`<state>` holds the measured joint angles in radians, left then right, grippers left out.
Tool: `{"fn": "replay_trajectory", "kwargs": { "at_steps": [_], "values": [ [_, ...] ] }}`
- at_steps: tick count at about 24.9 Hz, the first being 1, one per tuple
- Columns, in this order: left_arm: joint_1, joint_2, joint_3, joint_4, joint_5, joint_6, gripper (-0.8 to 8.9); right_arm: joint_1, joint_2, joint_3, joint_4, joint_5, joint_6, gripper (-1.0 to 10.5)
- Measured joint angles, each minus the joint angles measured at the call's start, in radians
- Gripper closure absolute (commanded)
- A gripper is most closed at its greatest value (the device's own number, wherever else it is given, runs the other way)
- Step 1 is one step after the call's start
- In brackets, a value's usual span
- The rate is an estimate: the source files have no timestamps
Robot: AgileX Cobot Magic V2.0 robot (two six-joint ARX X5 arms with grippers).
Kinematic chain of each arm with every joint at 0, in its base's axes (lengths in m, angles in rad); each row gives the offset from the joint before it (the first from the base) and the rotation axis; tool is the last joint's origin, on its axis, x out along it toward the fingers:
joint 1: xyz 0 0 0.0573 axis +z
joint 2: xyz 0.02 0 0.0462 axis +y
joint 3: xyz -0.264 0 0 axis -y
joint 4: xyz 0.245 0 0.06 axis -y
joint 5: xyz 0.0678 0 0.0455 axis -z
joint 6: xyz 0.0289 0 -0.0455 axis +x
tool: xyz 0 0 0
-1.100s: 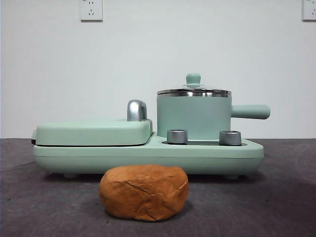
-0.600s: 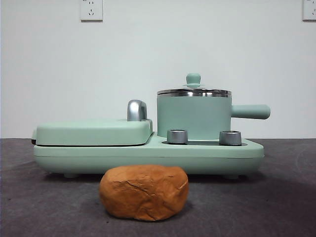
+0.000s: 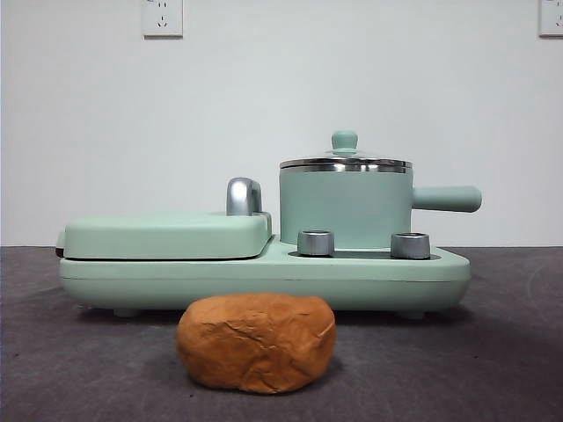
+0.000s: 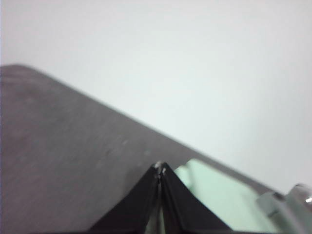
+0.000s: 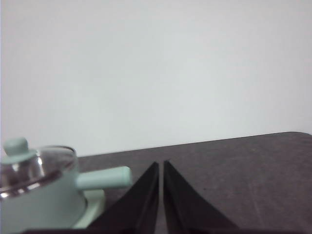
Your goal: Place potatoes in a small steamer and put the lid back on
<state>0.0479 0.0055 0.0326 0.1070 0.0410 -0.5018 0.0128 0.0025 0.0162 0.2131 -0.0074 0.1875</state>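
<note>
A potato lies on the table [image 3: 493, 352]; lidded steamer [image 5: 36, 195] beside my right hand [image 5: 161, 163]; both hands pressed together, empty.

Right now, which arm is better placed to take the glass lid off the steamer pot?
Probably the right. The right gripper, jaws shut, looks out beside the steamer pot with its glass lid on. The left gripper, also shut, sits by the griddle lid.

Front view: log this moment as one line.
potato: on table before appliance | lid: on steamer | left gripper: shut, idle | right gripper: shut, idle
</note>
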Motion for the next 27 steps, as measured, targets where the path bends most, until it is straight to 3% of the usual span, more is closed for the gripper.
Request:
{"fn": "replay_trajectory", "kwargs": {
  "at_steps": [5, 9, 12, 20, 27],
  "values": [
    [0.0, 0.002, 0.027, -0.019, 0.1, -0.012, 8.07, 0.0, 0.011, 0.041, -0.071, -0.054, 0.075, 9.3],
    [0.0, 0.035, 0.126, -0.113, 0.153, -0.009, 8.07, 0.0, 0.068, 0.174, -0.208, -0.117, 0.091, 9.3],
    [0.0, 0.085, 0.211, -0.198, 0.214, 0.04, 8.07, 0.0, 0.141, 0.276, -0.286, -0.185, 0.078, 9.3],
    [-0.002, 0.272, 0.424, -0.354, 0.392, 0.301, 8.07, 0.0, 0.377, 0.496, -0.391, -0.367, -0.053, 9.3],
    [-0.038, 0.458, 0.593, -0.394, 0.477, 0.519, 8.08, 0.04, 0.561, 0.639, -0.486, -0.433, -0.225, 9.3]
  ]
}}
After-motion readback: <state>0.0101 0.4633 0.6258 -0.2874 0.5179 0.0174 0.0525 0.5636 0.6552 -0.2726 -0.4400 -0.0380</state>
